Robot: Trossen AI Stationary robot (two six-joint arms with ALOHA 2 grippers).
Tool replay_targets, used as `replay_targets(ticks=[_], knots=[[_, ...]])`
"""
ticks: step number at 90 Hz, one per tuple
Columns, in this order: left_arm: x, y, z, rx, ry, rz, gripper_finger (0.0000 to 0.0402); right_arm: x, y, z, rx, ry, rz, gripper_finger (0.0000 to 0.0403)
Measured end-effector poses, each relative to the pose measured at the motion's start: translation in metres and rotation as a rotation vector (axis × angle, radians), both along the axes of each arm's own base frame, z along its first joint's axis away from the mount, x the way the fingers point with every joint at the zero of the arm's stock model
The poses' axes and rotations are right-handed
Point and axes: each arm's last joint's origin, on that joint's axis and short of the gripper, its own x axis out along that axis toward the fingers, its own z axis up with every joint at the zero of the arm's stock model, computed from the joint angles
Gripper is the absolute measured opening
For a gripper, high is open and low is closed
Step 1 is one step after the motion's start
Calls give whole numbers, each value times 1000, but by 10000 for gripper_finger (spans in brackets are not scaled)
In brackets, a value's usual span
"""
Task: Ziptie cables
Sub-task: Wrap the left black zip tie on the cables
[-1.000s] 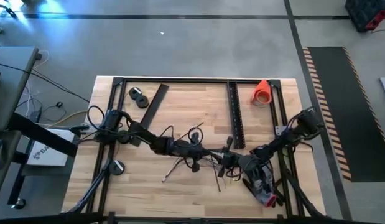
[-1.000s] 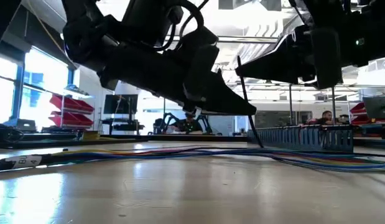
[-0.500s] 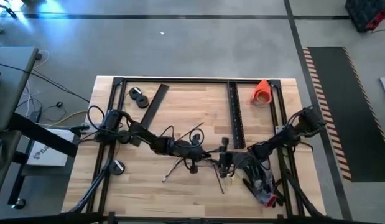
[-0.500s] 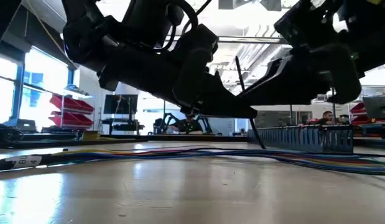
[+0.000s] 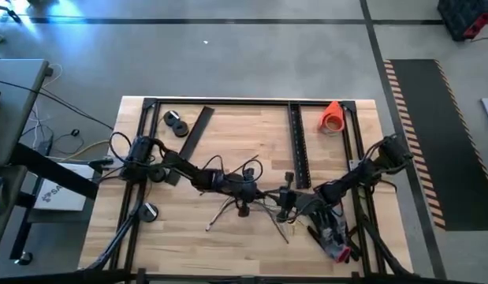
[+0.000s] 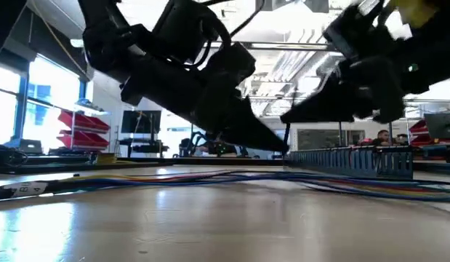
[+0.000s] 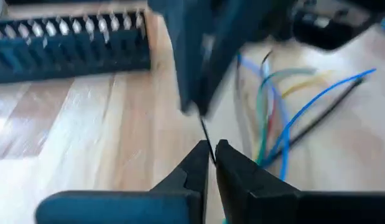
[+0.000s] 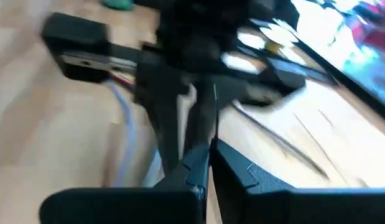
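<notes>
The cables [image 5: 242, 207] lie loose on the wooden table near its middle, and their coloured wires [image 7: 274, 118] fan out flat on the wood [image 6: 210, 178]. Just above them my two grippers meet tip to tip. My left gripper [image 5: 266, 194] comes from the table's left and my right gripper [image 5: 286, 202] from the right. Both are shut on one thin black zip tie [image 7: 204, 127], which runs between them [image 8: 214, 109]. In the low view the left fingers [image 6: 272, 142] slant down toward the table. My left gripper pinches the thin black zip tie [image 7: 209, 148] between its two fingertips, and the strip runs straight on to the other gripper, clear of the table. My right gripper pinches the same zip tie [image 8: 212, 138] between its fingertips from the opposite side, and which end of the strip it has cannot be told.
One black perforated strip [image 5: 299, 146] lies along the table right of centre and a plain one at the far left. An orange cone [image 5: 332, 116] stands at the far right, black round pieces [image 5: 176, 122] at the far left, and a red-and-grey tool [image 5: 336, 243] at the near right.
My right gripper has gone down toward the table, closing in on my left gripper. My left gripper has tipped its fingers more steeply down toward the table. The zip tie's long free end, which hung down below the grippers, no longer shows there.
</notes>
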Motion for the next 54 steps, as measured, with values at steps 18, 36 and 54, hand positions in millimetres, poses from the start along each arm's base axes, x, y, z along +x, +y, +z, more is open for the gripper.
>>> replay_targets(ticks=[18,36,54], knots=[[-13,-3,20,52,105,-54,79,-3,-4,-3,156,-66,-172,0],[-24,-28,23,173,129,-250,96,6,-1,3,153,-44,-163,0],[-38,-62,20,381,110,-480,101,16,-10,5,193,-11,-164,0]])
